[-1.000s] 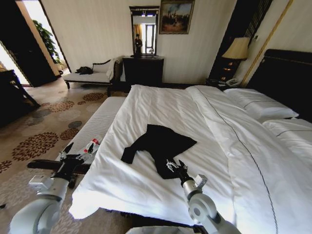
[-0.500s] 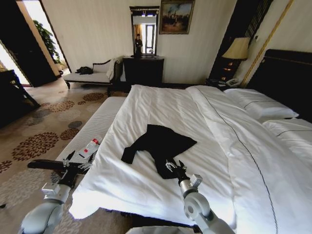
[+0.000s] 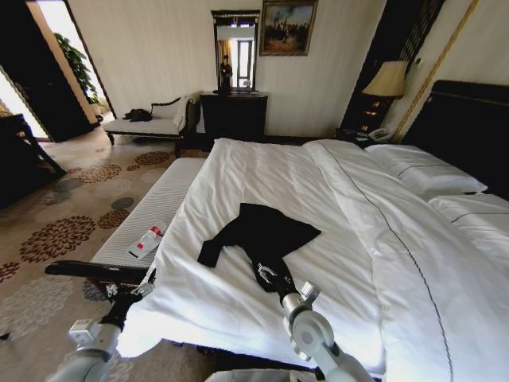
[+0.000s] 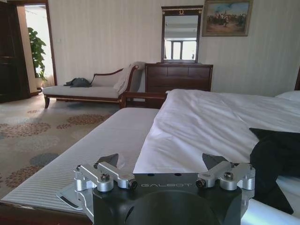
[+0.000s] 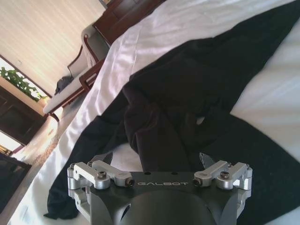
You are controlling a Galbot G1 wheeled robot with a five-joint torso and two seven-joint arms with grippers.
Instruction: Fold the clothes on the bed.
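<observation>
Black cotton, the T-shirt lies crumpled mid-mattress on the bed, and the right gripper has moved left and a little lower over its near part over the last second, fingers spread wide with the cloth bunched between them but not pinched, so I judge a grab is close. The left gripper has dropped back and lower, now just off the bed's near corner beside the striped bench, its 2 fingers parted. White duvet lies bare all round the shirt, leaving ample room for spreading.
</observation>
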